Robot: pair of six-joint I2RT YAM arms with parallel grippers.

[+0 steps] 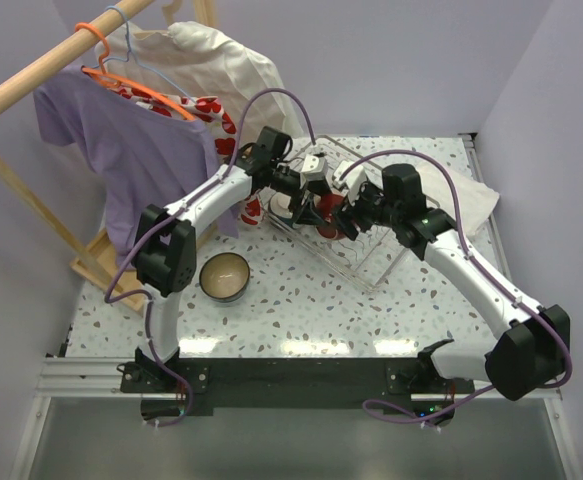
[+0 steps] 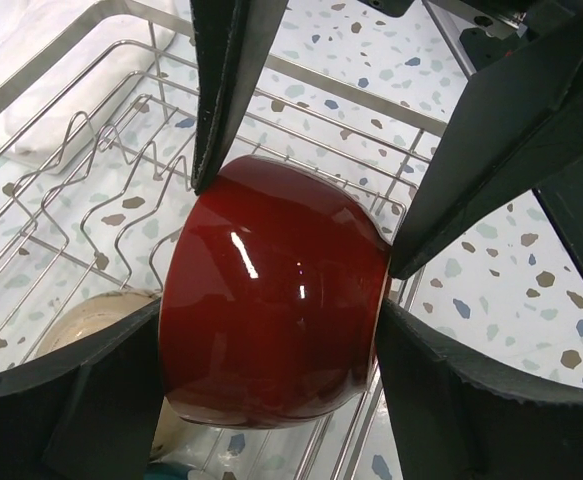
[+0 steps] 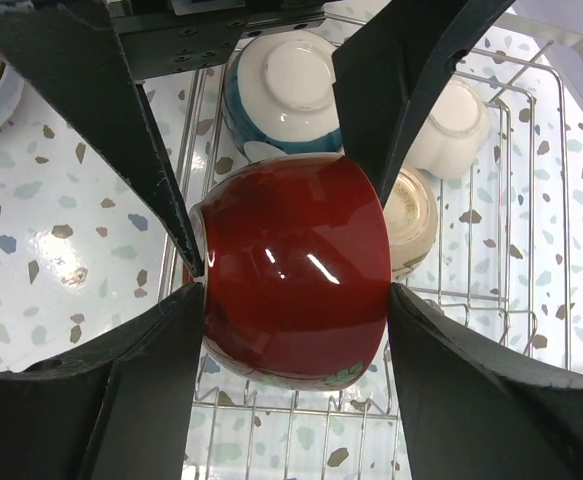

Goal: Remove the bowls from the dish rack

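A dark red bowl [image 1: 323, 212] hangs above the silver wire dish rack [image 1: 373, 266] with both grippers on it. My left gripper [image 2: 271, 370] presses its black fingers [image 2: 66, 400] against both sides of the red bowl [image 2: 271, 310]. My right gripper [image 3: 291, 340] is shut on the same bowl [image 3: 291, 270] from the opposite side. Below, in the dish rack [image 3: 571, 200], lie a teal-banded bowl [image 3: 281, 95], a white bowl [image 3: 453, 125] and a cream bowl [image 3: 413, 212]. A pale bowl [image 2: 91, 320] shows under the red one.
One bowl [image 1: 225, 276] stands upright on the speckled table, left of the rack. A wooden clothes rail [image 1: 41, 70] with hanging shirts [image 1: 131, 150] fills the back left. A white cloth [image 1: 476, 205] lies beside the rack at right.
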